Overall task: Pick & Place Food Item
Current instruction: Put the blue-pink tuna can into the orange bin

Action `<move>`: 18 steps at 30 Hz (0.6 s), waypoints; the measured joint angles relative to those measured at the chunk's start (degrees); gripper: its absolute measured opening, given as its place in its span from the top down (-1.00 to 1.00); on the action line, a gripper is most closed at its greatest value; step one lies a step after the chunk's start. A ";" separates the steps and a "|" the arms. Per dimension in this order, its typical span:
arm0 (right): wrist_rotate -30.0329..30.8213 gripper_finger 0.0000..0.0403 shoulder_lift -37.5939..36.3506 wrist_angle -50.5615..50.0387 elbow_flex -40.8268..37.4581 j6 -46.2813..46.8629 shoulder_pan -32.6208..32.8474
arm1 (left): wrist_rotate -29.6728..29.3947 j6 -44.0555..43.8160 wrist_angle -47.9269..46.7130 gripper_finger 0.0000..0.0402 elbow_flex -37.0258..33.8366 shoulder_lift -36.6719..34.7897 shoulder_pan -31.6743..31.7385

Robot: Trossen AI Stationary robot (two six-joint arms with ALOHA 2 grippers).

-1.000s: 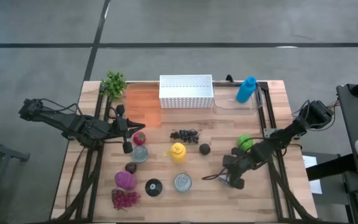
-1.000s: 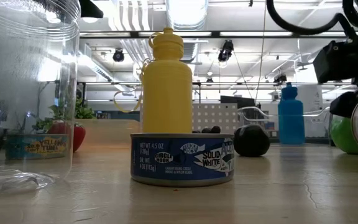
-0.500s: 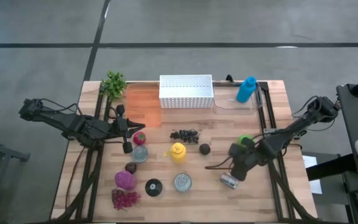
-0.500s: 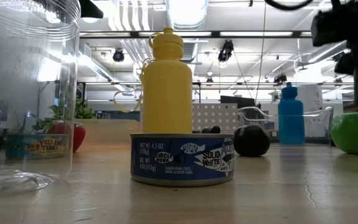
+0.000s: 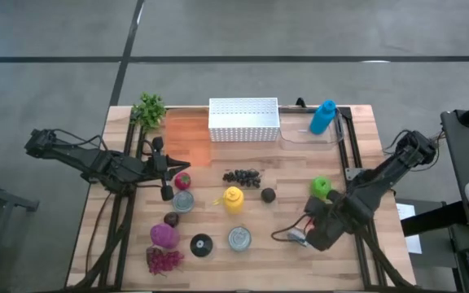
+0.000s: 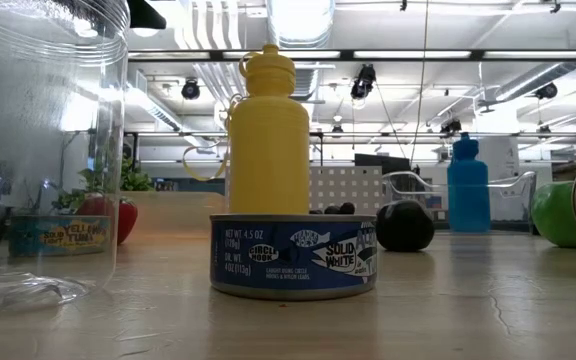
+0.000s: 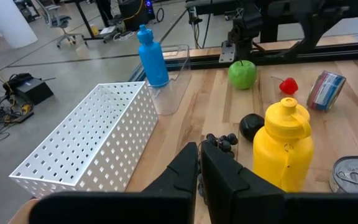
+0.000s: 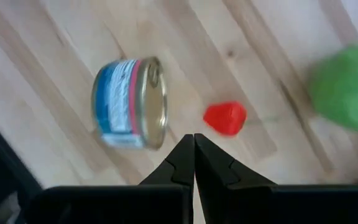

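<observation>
Overhead, you see the right gripper [image 5: 314, 234] hanging above the near right part of the table [image 5: 365, 252], hiding what lies beneath. Your right wrist view fills that in: the fingers are pressed together on nothing, above a small can [image 8: 129, 103] tipped on its side and a small red piece [image 8: 225, 118] beside it, the green apple [image 5: 321, 186] farther off. The left gripper [image 5: 164, 168], pressed together too, waits by the strawberry [image 5: 183, 180].

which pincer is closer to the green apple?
Right. The right pincer sits just toward the front edge from the green apple; the left pincer is across the table, by the strawberry.
</observation>
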 joint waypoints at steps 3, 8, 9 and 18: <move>-0.84 0.96 3.10 -4.05 3.99 2.01 1.11 | -0.01 0.00 0.03 0.87 0.00 0.00 0.00; -2.45 0.96 7.02 -6.43 8.24 0.92 1.24 | -0.02 -0.17 0.06 0.87 0.00 0.00 0.02; -2.21 0.96 7.73 -6.43 8.79 -0.65 1.24 | -0.02 -0.17 0.06 0.87 0.00 0.00 0.00; -0.68 0.95 13.32 -6.59 13.55 -4.55 -0.87 | -0.02 -0.15 0.11 0.87 0.00 0.00 0.01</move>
